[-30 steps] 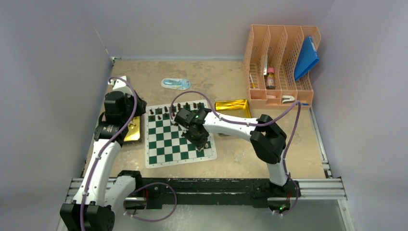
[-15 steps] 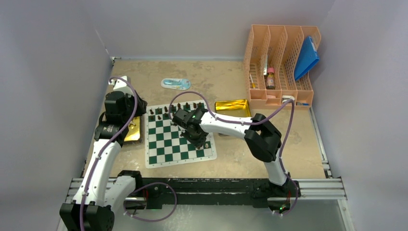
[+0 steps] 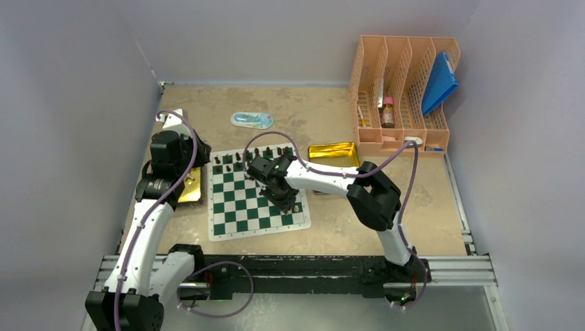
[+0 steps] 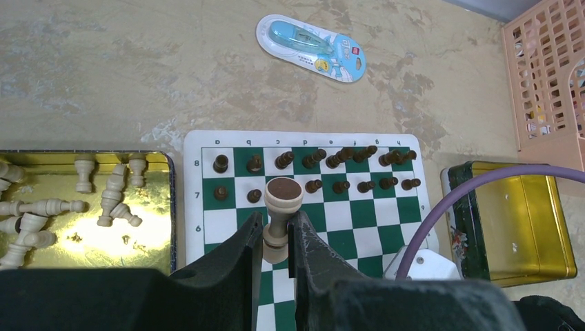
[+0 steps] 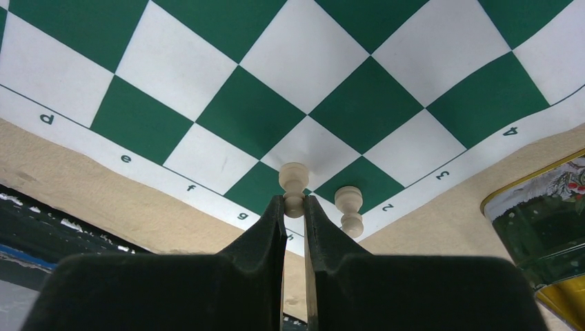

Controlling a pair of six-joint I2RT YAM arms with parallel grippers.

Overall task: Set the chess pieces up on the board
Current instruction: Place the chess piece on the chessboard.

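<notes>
- Left wrist view showed one board [image 4: 217,224] lying flat on the surface [image 4: 138,83] between two gold trays. The left tray [image 4: 76,241] was just beside its left edge and the right tray [image 4: 524,227] was off its right edge.
- Dark pieces [image 4: 314,185] stood in two rows along the board's far edge. Eight were in the far row and seven showed in the nearer row, where the held piece hid one square.
- Loose cream pieces [image 4: 114,196] lay in the left tray. At least eight could be counted, with others cut off at the frame edge.
- The left hand [image 4: 274,231] was only narrowly parted. Its fingers pinched the lower part of one cream piece [image 4: 283,196] with a round brown top face, seen against the board's left columns.
- The right hand [image 5: 294,205] was almost pressed together, pinching the neck of one cream pawn [image 5: 294,178] over the corner squares by the letter g. Whether the pawn's base touched the board could not be told.
- A second cream pawn [image 5: 350,205] stood free just beside it, near the border mark 2.
- One pink file rack [image 3: 403,89] and one blue packet [image 4: 310,47] sat beyond the board.
</notes>
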